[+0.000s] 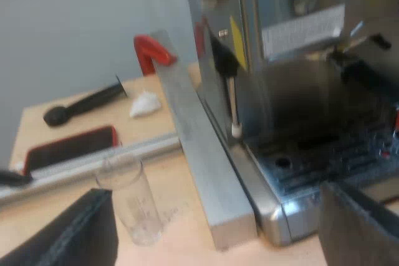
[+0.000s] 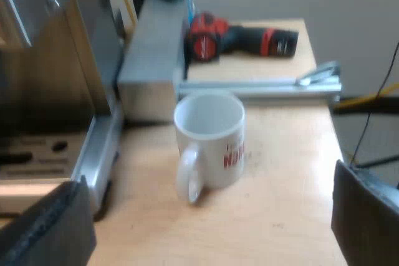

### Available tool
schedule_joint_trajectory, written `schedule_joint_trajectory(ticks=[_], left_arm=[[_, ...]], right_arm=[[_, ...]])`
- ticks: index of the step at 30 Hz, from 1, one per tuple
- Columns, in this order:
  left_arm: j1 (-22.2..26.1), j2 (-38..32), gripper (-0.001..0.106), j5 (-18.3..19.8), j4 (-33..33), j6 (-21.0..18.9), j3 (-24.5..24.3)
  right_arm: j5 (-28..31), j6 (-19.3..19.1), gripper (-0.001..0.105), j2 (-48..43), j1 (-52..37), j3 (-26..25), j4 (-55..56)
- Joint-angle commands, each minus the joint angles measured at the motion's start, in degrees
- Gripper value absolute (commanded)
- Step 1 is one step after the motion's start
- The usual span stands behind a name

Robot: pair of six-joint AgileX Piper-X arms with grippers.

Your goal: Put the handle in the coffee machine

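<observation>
**A:** Where's the holder?

**B:** As far as I can judge, it's at the espresso machine (image 1: 280, 4) already. A dark handle (image 1: 365, 74) juts out from under the machine's front, above the drip tray (image 1: 324, 166). There's a fleck of red close by, but I can't tell whether it's the handle's end, or whether the holder is locked in.

**A:** And the pincers?

**B:** The left gripper (image 1: 215, 191) is spread wide, with nothing between its fingers (image 1: 62, 232). The right gripper (image 2: 209, 175) is likewise released and empty. The mug (image 2: 209, 141) stands ahead of it on the desk (image 2: 280, 216), near the tray's edge.

**A:** Which arm is better placed?

**B:** The left, I'd say. It faces the machine's front, and the handle lies ahead of it and higher up, its long axis slanting outward across that front. Any twist to seat it would call for fingers closing across that axis.

**A:** And the stick by the desk's corner?

**B:** That's a long dark thing (image 1: 84, 103) with a rounded end. It lies flat beyond the measuring glass (image 1: 134, 207), well apart from the machine. It may be the tamper, and I see no red on it.
</observation>
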Motion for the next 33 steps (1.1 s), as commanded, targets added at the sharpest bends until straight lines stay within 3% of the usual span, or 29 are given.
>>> schedule_joint_trajectory(ticks=[1,8,16,25,33], left_arm=[[0.0,-7.8,0.069,-0.3,-0.8,-0.9,1.8],[0.0,-7.8,0.069,-0.3,-0.8,-0.9,5.7],[0.0,-7.7,0.069,-0.3,-1.8,-0.9,9.5],[0.0,-7.7,0.069,-0.3,-1.9,-0.9,9.5],[0.0,-7.7,0.069,-0.3,-1.9,-0.9,9.5]], right_arm=[[-0.6,-0.3,0.079,-2.2,-0.2,3.5,-2.8],[-0.6,-0.3,0.079,-2.3,-0.2,10.0,-3.3],[-0.6,-0.3,0.079,-2.3,-0.2,14.0,-3.3],[-0.6,-0.3,0.079,-2.2,-0.2,18.3,-4.1],[-0.5,-0.3,0.079,-2.2,-0.2,18.5,-4.3]])
